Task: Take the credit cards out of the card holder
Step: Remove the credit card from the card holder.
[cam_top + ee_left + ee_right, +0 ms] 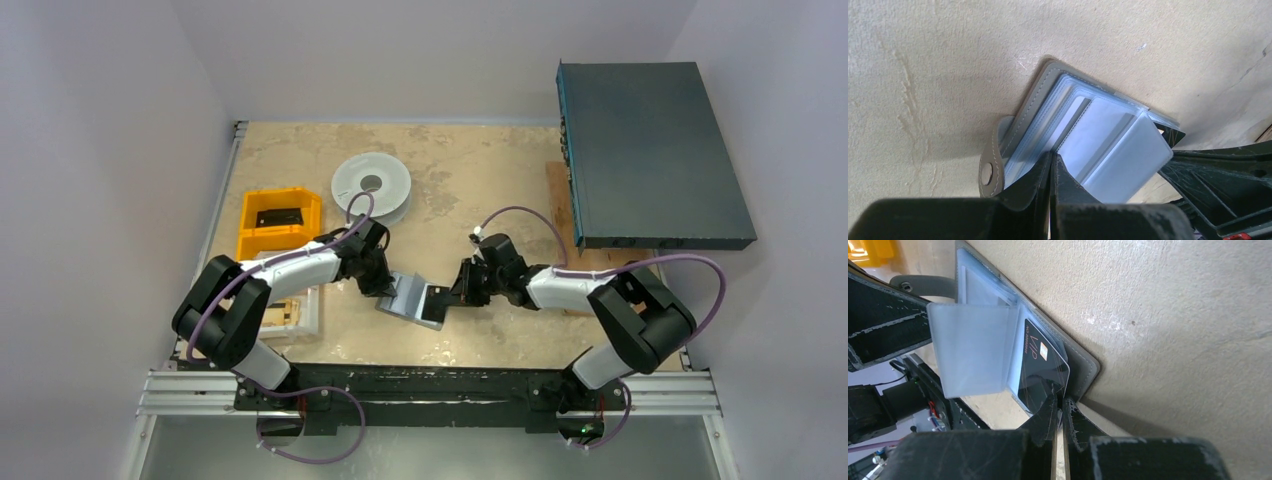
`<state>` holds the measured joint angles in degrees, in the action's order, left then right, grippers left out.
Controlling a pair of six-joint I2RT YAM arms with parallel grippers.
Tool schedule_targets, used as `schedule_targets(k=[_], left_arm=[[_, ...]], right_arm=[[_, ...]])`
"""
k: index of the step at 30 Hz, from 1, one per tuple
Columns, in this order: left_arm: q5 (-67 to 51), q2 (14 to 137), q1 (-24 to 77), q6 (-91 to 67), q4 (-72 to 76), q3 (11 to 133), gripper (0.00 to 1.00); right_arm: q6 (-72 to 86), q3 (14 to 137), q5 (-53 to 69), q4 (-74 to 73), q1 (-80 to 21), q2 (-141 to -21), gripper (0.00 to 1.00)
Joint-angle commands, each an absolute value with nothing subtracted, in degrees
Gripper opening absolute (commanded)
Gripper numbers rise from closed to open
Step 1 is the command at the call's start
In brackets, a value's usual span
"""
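The slate-grey card holder (408, 297) lies open on the table between both arms, its clear plastic sleeves (1118, 150) fanned upward. My left gripper (1053, 156) is shut on the holder's left part, beside the snap flap (989, 172). A black credit card marked VIP (1040, 365) sticks partway out of a sleeve over the grey cover (1084, 367). Its lower corner sits between the fingers of my right gripper (1062, 399), which is shut on it. From above, the left gripper (388, 288) and right gripper (456, 293) face each other across the holder.
A pale grey round spool (371, 185) lies behind the holder. A yellow bin (278, 222) holding a black item and a clear tray (296, 312) stand at the left. A large dark box (650, 150) on a wooden board (558, 195) fills the back right.
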<state>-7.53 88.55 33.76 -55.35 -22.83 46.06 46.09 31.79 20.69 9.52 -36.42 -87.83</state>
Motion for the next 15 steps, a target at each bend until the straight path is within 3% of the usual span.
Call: schedule_targets(k=[1,3,7,15], left_arm=[[-7.35,90.03,33.90,-51.23,-24.63,47.90,0.00],[-7.71,88.97,33.86,-49.90,-25.65,49.67,0.00],[-7.49,86.09,33.90,-47.40,-29.10,53.57,0.10],[-10.65,78.44,33.04,-42.01,-32.76,57.91,0.43]], right_arm=[[43.13,34.42,17.48,1.98,-36.13,-85.29,0.00],[43.07,35.80,17.72,0.92,-36.13,-84.58,0.00],[43.10,38.72,18.17,-1.05,-36.21,-82.10,0.00],[43.22,44.80,20.14,-3.78,-36.18,-79.65,0.00]])
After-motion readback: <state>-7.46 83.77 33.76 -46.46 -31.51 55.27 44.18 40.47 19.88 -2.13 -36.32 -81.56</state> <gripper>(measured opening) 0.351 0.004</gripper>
